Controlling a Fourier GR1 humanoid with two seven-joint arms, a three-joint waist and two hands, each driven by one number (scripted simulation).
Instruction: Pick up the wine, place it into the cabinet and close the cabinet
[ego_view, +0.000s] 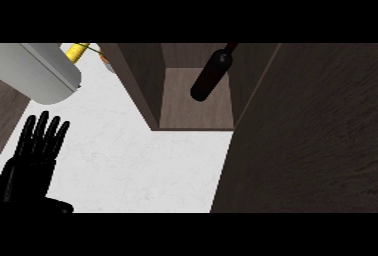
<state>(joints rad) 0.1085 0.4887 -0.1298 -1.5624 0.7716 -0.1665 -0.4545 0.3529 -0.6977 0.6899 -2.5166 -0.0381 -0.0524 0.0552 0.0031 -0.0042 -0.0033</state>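
Note:
A dark wine bottle (210, 76) is inside the open wooden cabinet (145, 80), on its shelf, leaning with its neck towards the top of the view. No hand touches it. The cabinet door (310, 140) is a wide dark wooden panel filling the right side of the view, swung out over the counter. My left hand (33, 155) rests at the lower left above the white counter, open with its fingers straight and pointing up, well apart from the cabinet. My right hand does not show.
The white counter (148, 165) runs between my left hand and the door. A grey rounded object (37, 70) lies at the upper left, with a yellow item (77, 50) behind it.

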